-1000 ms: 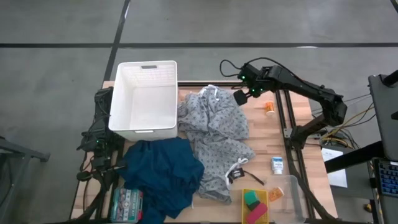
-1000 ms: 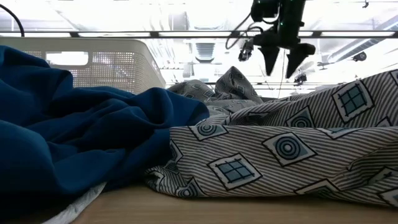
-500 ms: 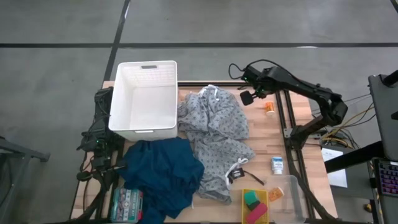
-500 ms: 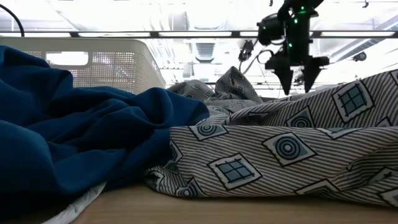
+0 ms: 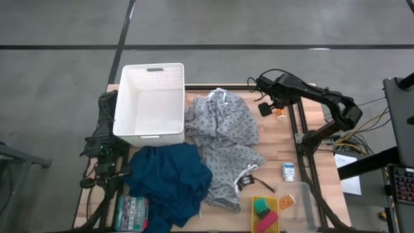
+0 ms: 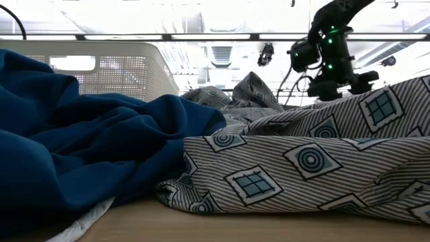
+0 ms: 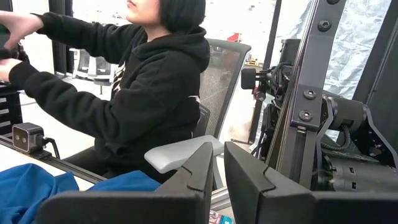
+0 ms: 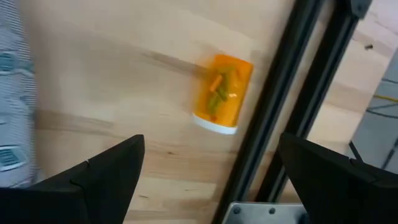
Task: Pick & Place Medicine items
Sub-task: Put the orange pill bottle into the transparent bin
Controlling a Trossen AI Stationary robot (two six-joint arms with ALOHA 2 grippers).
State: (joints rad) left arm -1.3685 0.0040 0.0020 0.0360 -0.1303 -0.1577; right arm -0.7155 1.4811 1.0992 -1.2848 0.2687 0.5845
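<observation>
Orange pill bottle (image 8: 222, 93), white cap: lying on its side on the wooden surface (image 5: 275, 145), at two o'clock, beside the black frame rail (image 5: 292, 123). My right hand (image 5: 268, 107): fingers spread apart, hovering just above the bottle. My left hand (image 7: 214, 180): fingers nearly together, parked at nine o'clock.

Smooth grey concrete floor (image 5: 58, 84) with dark seam lines around the light wooden table (image 5: 275, 139); bright ceiling strip lights (image 6: 222, 17) and glazed frames behind; person in a black hoodie (image 7: 146, 93) seated on a grey mesh office chair (image 7: 217, 81); black metal frame posts (image 7: 311, 87)
</observation>
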